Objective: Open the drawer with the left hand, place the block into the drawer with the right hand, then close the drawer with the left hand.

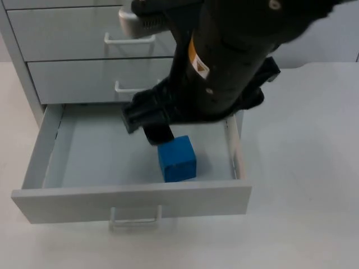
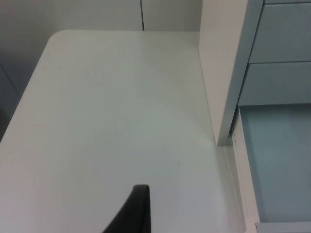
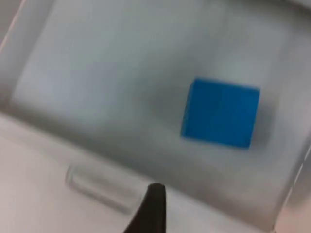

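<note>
Inside the open bottom drawer (image 1: pixel 84 151) of a grey cabinet (image 1: pixel 67 33), a blue block (image 1: pixel 177 159) rests on the floor, toward the four o'clock corner, close to the front panel and a little in from the side wall. The drawer is pulled well out over the white table (image 1: pixel 303 140), its clear handle (image 1: pixel 136 217) at six o'clock in the top view. Two upper drawers stay flush with the cabinet face.

Above the drawer hangs the right gripper (image 1: pixel 154 126), at the block's eleven o'clock and just beside it; it does not touch the block, but the spread of its fingers cannot be told. The right arm crosses the cabinet front from one o'clock. The right wrist view shows the block (image 3: pixel 221 112) lying free on the drawer floor, with the handle (image 3: pixel 97 187) past the front panel.

Meanwhile the left gripper (image 2: pixel 133 213) waits over bare table beside the cabinet's side wall (image 2: pixel 218 73), near the drawer's rail; its grip cannot be judged either.
</note>
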